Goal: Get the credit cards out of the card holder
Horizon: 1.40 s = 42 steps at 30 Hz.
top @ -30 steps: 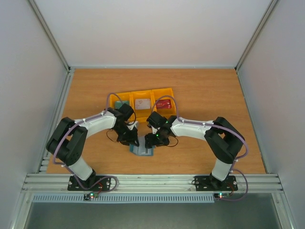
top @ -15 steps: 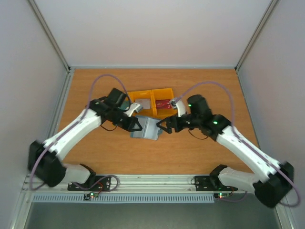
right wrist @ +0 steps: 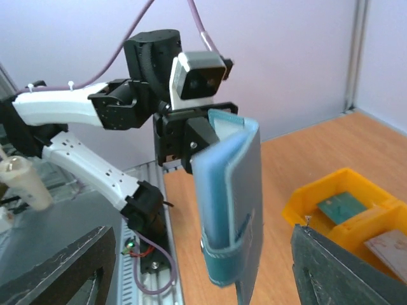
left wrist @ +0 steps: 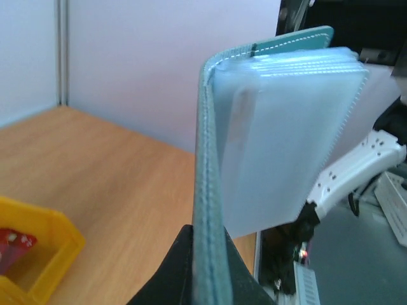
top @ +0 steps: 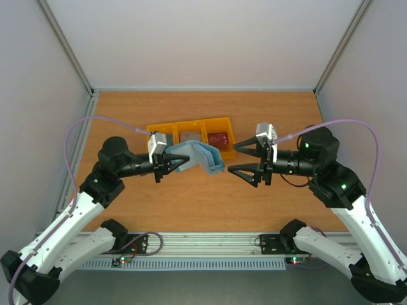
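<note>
My left gripper [top: 177, 162] is shut on the edge of the dusty-blue card holder [top: 202, 157] and holds it in the air, half open like a book. In the left wrist view the fingers [left wrist: 184, 254] pinch its cover [left wrist: 208, 178], and clear inner sleeves [left wrist: 286, 127] fan out. My right gripper [top: 233, 159] is open and empty, just right of the holder and apart from it. The right wrist view shows the holder [right wrist: 232, 203] hanging ahead of its wide-open jaws. The red card [top: 219, 138], whitish card [top: 189, 136] and teal-green card [right wrist: 339, 206] lie in the yellow bins.
The row of three yellow bins [top: 191, 122] stands on the wooden table [top: 273, 121] behind the raised holder. White walls close in the back and both sides. A metal rail [top: 203, 240] runs along the near edge.
Both arms have risen from the table. The left gripper has lifted the card holder into the air. The right gripper has drawn back to the right and stands open.
</note>
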Each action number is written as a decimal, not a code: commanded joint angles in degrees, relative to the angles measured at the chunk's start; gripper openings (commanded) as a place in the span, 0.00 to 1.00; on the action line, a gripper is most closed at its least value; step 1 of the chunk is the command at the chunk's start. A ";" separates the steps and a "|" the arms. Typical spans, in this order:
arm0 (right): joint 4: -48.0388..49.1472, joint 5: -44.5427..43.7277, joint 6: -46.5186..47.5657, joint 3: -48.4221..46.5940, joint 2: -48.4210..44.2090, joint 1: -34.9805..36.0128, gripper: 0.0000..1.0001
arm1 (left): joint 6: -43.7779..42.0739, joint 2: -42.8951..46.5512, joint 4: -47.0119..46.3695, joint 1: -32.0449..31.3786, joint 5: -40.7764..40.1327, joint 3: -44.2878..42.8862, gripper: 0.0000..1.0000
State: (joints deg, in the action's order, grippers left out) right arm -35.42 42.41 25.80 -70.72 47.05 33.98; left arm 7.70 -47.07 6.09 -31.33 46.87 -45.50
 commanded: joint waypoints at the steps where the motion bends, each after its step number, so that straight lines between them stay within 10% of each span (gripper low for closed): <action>1: 0.18 4.00 -2.01 -0.98 5.00 1.70 0.75 | 7.01 2.52 -15.51 -0.75 -5.06 2.51 0.00; 11: -2.62 -15.89 4.33 -5.79 11.55 16.81 0.82 | 11.41 5.46 -16.03 -1.34 -10.19 5.12 0.00; 14: -2.66 -20.92 3.27 -8.24 13.79 18.56 0.98 | 11.66 5.74 -15.37 -1.48 -11.36 5.63 0.00; 23: -0.43 -55.59 4.59 -11.01 20.56 31.27 0.99 | 12.77 5.47 -14.04 -1.77 -14.61 5.30 0.00; 31: -0.07 -63.18 2.65 -12.81 24.73 31.68 0.98 | 12.77 5.10 -13.38 -2.07 -14.48 5.33 0.00; 40: -2.29 -55.83 5.55 -10.30 20.10 30.36 0.59 | 13.27 5.35 -15.82 -2.06 -10.02 6.60 0.00; 42: -2.76 -56.59 4.54 -10.24 20.39 29.85 0.37 | 13.52 4.90 -16.61 -2.02 -9.35 6.70 0.00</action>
State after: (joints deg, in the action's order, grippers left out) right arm -36.80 -15.55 30.70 -81.06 68.07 64.73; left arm 20.60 -42.33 -4.58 -33.12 34.87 -39.48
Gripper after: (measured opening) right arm 0.527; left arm 0.035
